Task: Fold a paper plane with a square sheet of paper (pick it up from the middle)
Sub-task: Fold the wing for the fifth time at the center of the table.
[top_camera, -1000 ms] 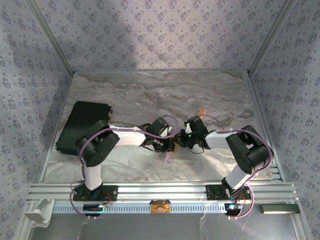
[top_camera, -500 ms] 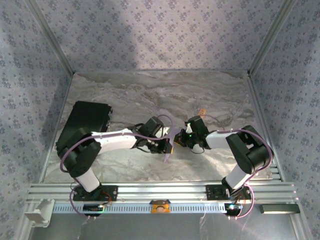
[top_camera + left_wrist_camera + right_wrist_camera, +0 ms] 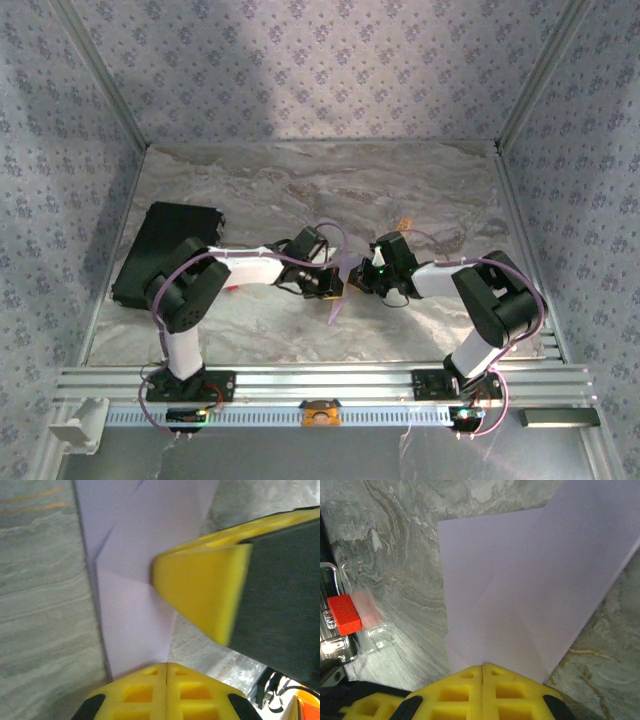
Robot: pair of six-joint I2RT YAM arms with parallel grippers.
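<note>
I see the grey marble table [image 3: 300, 190] first, and on its left side the black rectangular pad [image 3: 165, 250], which I use as my reference. The left arm [image 3: 190, 300] rises just in front of the pad's near right corner and stretches away from it to the right. The right arm [image 3: 495, 300] stands well to the right of the pad and reaches back toward it.

The two wrists meet well to the right of the pad, about mid-table. The left gripper [image 3: 166, 672] has its yellow fingers pressed together on the near edge of the lavender paper [image 3: 130, 580]. The right gripper [image 3: 482, 672] is likewise clamped flat on the paper, on the side farther from the pad.

The paper is pale, matte and unmarked. It is partly folded and not yet a slim dart. From the left wrist, I see two slanted flaps meeting along a straight crease, with a sharp long edge on the left. From the right wrist, I see layered panels, one diagonal crease and a square corner. From above, only a thin sliver of paper shows below the fingers.

A small red object [image 3: 342, 614] sits on the marble between the pad and the paper. A small tan block [image 3: 405, 222] lies farther from the pad than the grippers, toward the back.
</note>
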